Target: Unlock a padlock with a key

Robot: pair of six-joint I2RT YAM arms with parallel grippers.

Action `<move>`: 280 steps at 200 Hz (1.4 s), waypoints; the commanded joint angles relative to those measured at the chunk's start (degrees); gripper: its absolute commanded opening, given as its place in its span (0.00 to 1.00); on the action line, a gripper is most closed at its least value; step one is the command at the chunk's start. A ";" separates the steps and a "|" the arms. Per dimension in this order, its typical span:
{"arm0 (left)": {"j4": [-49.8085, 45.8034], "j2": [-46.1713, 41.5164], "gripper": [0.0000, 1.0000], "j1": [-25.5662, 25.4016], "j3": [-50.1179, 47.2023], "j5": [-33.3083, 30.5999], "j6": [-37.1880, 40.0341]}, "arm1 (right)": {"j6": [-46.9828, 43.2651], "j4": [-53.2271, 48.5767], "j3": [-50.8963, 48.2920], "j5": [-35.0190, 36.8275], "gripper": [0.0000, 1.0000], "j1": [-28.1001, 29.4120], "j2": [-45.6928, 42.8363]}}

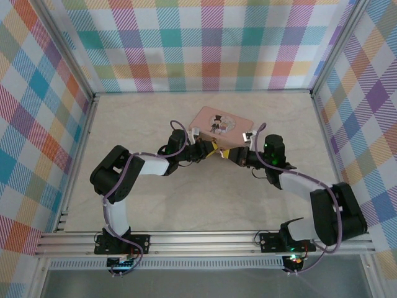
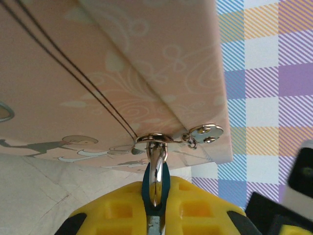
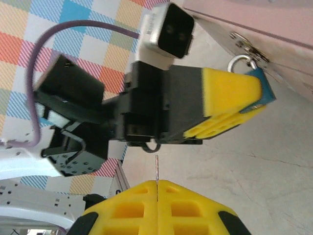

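The padlock (image 2: 155,182) has a blue-teal body, and its thin silvery shackle (image 2: 156,156) is hooked through the metal hasp of a pink tin (image 2: 98,73). My left gripper (image 2: 155,193) is shut on the padlock body, yellow fingers (image 2: 117,210) pressed on both sides. In the right wrist view the same padlock (image 3: 264,92) sticks out of the left gripper (image 3: 258,98) under the tin's clasp. My right gripper (image 3: 157,183) is shut on the key (image 3: 157,169); its thin blade points up, still a gap below the left gripper. From above, the left gripper (image 1: 211,148) and right gripper (image 1: 237,155) meet in front of the tin.
The pink tin (image 1: 221,121) with cartoon figures lies at the middle back of the beige tabletop (image 1: 186,205). Checked walls (image 1: 205,43) close in the back and both sides. An aluminium rail (image 1: 205,242) runs along the near edge by the arm bases.
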 commanded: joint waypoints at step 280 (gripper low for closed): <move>11.99 1.00 0.10 -1.54 2.91 1.60 -6.12 | 7.11 8.00 -5.96 22.39 0.00 9.45 4.13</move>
